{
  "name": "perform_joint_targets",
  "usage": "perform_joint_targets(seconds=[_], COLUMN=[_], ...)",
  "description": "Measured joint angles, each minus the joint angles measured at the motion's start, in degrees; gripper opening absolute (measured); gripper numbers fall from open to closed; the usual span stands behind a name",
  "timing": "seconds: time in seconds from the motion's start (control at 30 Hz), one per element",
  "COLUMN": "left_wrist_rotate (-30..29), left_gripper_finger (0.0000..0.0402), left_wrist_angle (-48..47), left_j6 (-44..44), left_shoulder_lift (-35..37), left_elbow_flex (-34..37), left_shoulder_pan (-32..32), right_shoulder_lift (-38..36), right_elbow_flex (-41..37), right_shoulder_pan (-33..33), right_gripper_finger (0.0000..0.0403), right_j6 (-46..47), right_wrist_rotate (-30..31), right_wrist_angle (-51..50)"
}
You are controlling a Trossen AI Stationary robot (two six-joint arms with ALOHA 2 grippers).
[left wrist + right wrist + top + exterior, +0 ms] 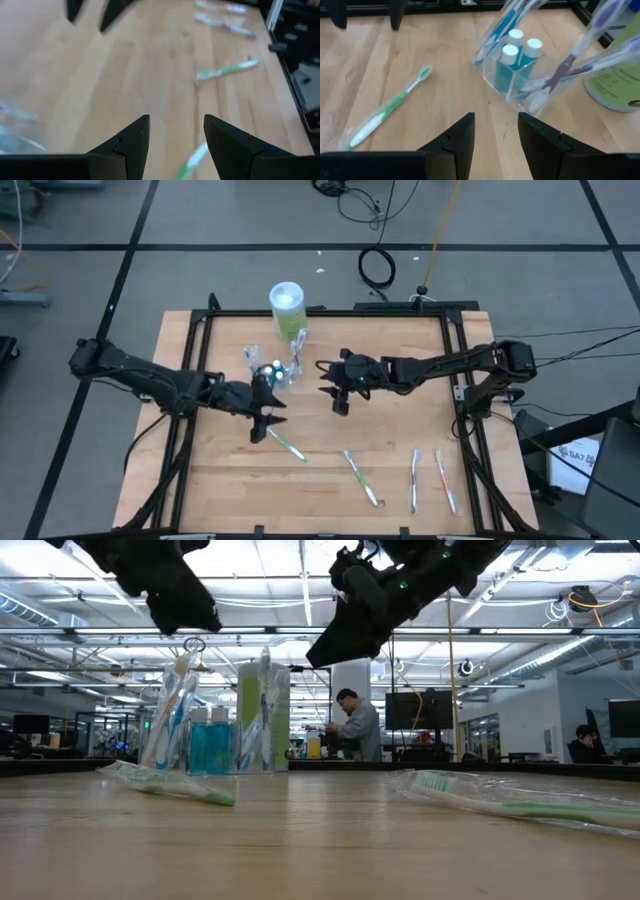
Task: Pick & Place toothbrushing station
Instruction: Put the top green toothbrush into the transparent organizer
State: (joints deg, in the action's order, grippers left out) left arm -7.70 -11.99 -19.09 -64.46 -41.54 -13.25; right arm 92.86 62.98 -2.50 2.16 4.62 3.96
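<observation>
Right gripper [338, 392]: above mid-table, just right of the cup, fingers parted, nothing between them.
Right arm: reaching in from the right edge, wrist angled down.
Left gripper [266, 420]: fingers spread, empty, over the head end of a green brush [288, 444].
Left arm: stretched in from the left, well above the wood.
Cup [275, 370]: upright behind the grippers, holding brushes and blue tubes [519, 56].
Loose brushes [362, 478]: three more lying along the near edge, right of centre.
Canister [287, 310]: pale green, just behind the cup.

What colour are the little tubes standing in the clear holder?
Blue toothpaste tubes with white caps, clearest in the right wrist view.
</observation>
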Motion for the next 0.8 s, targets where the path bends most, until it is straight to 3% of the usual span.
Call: perform_joint_targets(seconds=[0.17,0.33,0.57,0.8], left_wrist_rotate=[-0.02,-0.25,-5.12,-5.35], left_gripper_finger=[0.0191,0.0191,0.0191,0.0191], left_wrist_angle=[-0.24,-3.07,-11.60,-15.33], left_j6=[-7.99,-22.44,-52.45,-76.90], left_shoulder_lift=[-4.10,-7.76,-11.80,-15.83], left_elbow_flex=[0.00,0.00,0.00,0.06], left_shoulder_pan=[-3.19,-5.81,-8.23,-11.07], right_shoulder_lift=[0.00,0.00,0.00,0.02], right_elbow_flex=[0.00,0.00,0.00,0.00], right_shoulder_pan=[1.06,1.13,1.11,1.00], right_gripper_finger=[0.0144,0.0146,0.0145,0.0148], right_j6=[-0.35,-1.32,-1.32,-1.71], right_wrist_rotate=[0.00,0.00,0.00,0.00], right_wrist_angle=[0.02,-0.16,-3.10,-2.21])
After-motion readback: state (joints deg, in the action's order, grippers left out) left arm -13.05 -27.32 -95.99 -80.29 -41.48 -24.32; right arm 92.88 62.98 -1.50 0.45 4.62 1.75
